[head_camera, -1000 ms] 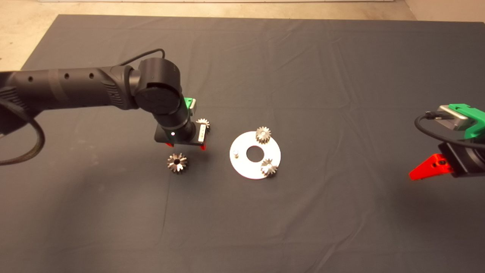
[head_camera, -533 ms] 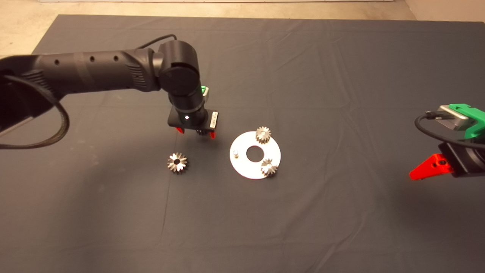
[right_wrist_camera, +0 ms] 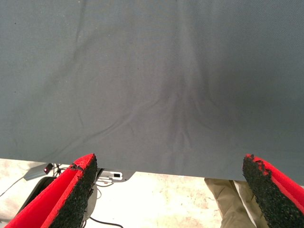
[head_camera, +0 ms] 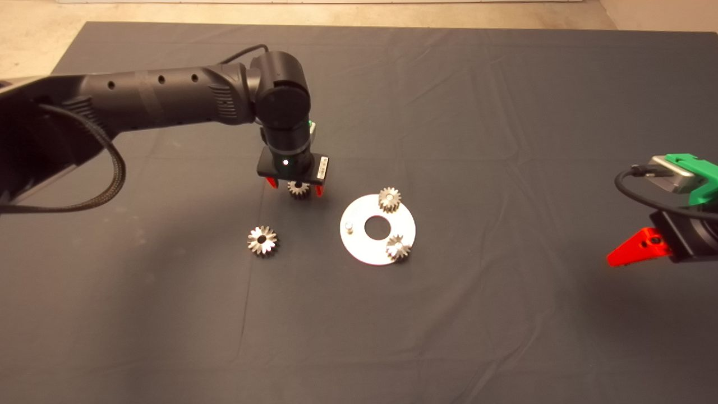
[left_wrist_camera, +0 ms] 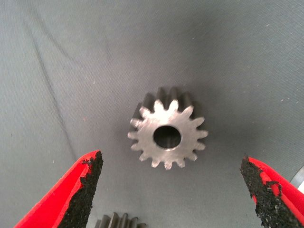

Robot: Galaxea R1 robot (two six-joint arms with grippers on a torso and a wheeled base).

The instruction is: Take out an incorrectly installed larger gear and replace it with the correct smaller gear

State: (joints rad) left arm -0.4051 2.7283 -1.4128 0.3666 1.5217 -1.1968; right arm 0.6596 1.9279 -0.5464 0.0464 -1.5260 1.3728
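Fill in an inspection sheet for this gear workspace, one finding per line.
Surface: dark mat, wrinkled.
Job's things: larger gear lies loose on the mat; one smaller gear lies flat between the left fingers, untouched; two more sit on the round plate, whose third peg is bare.
Clutter: nothing seen.
Grippers: left gripper open above the smaller gear; right gripper open, parked at the mat's right edge.
Cables: black cable loops off the left arm.
Surroundings: pale floor; a person's leg.
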